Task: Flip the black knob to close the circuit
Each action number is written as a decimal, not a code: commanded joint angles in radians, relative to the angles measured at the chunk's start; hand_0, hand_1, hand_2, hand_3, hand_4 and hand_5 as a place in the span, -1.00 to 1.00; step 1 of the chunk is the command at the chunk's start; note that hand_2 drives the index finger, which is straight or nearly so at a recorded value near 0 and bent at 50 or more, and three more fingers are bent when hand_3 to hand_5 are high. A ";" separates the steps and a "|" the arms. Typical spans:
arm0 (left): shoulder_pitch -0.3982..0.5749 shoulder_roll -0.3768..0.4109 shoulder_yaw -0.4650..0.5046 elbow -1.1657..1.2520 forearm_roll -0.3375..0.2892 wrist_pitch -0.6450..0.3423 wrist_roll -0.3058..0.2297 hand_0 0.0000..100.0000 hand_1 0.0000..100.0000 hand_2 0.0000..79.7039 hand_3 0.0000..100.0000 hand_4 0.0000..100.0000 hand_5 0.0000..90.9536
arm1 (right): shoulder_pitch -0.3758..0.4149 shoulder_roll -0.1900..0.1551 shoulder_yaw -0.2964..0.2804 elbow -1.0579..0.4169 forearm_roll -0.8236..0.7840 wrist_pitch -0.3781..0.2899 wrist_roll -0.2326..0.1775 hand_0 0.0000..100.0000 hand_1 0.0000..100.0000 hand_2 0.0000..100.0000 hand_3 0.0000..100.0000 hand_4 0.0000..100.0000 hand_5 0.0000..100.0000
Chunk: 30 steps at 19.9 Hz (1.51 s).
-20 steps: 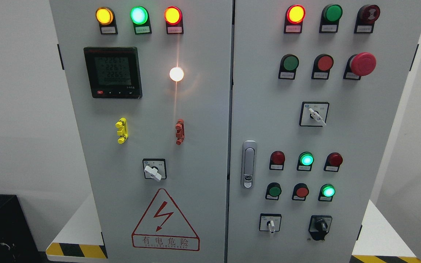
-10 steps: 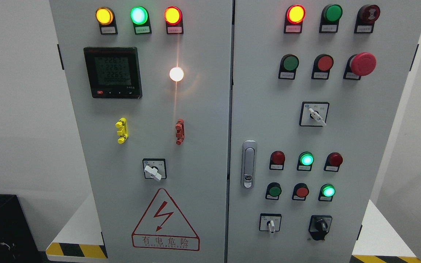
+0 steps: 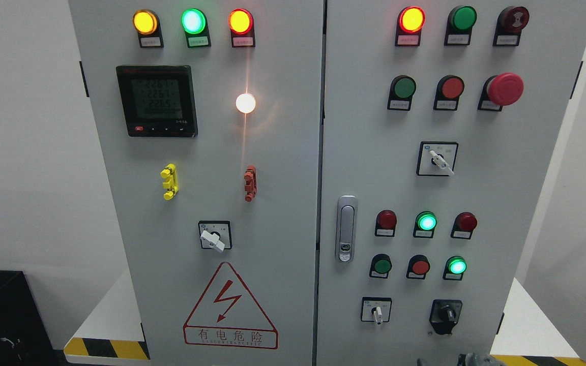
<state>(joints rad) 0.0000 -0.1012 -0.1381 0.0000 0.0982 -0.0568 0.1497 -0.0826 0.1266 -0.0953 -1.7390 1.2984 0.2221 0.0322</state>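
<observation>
Low on the right door of a grey electrical cabinet [image 3: 283,168], the black knob [image 3: 445,315] sits at the bottom right corner of the controls, its handle pointing roughly downward, with nothing touching it. Just below it, at the picture's bottom edge, a few grey metal tips of a robot hand [image 3: 468,360] poke into view; too little shows to tell whether its fingers are spread or curled, or which arm it belongs to. To the knob's left is a white-handled switch [image 3: 376,311], and above it two rows of red and green buttons, two of them lit green. On the left door hang a meter screen [image 3: 156,100], a glowing white lamp [image 3: 245,103] and a red lightning warning triangle [image 3: 230,306].
</observation>
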 commanded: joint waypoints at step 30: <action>0.021 0.000 0.000 -0.029 0.000 0.000 0.001 -0.76 0.11 -1.00 -1.00 -1.00 -1.00 | -0.154 0.004 -0.095 0.118 0.050 0.017 0.026 -1.00 -0.93 0.69 1.00 0.99 1.00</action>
<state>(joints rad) 0.0000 -0.1012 -0.1381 0.0000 0.0982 -0.0568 0.1495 -0.2217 0.1300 -0.1748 -1.6405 1.3476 0.2386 0.0582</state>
